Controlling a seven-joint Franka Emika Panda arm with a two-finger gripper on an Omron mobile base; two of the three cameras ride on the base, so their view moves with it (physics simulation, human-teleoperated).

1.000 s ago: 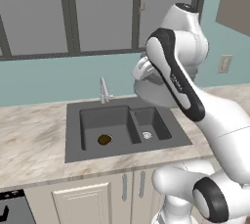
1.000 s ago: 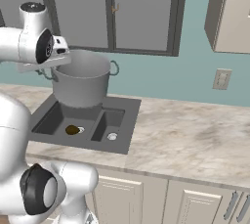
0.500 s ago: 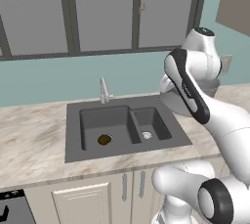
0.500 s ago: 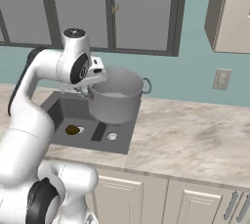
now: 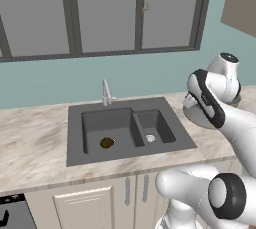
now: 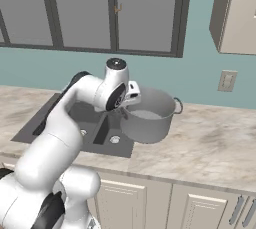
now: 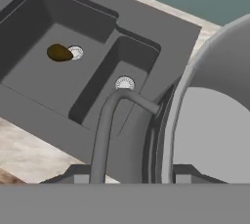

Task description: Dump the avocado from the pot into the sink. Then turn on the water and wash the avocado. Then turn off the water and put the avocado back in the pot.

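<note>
Right of the sink [image 6: 35,123], above the marble desk [image 6: 210,148], the pot [image 6: 147,115] now hangs in the claw [image 6: 131,104]; half a second ago it was nearer the small basin, and a second ago it stood over the sink's back edge. The arm has swung it rightward, and the pot sits lower and clear of the basins.

The pot is upright, mouth up, its axis vertical, with one side handle toward the claw and the other pointing right along the desk. In the hand view its rim [image 7: 176,120] and near handle [image 7: 105,125] rise just before the camera. The claw is wide open around the pot's rim at the left handle.

The avocado [image 5: 107,143] lies on the floor of the large basin, touching the drain [image 7: 75,52], its long axis roughly along the basin's length. It is well apart from the claw, down and to its left.
</note>
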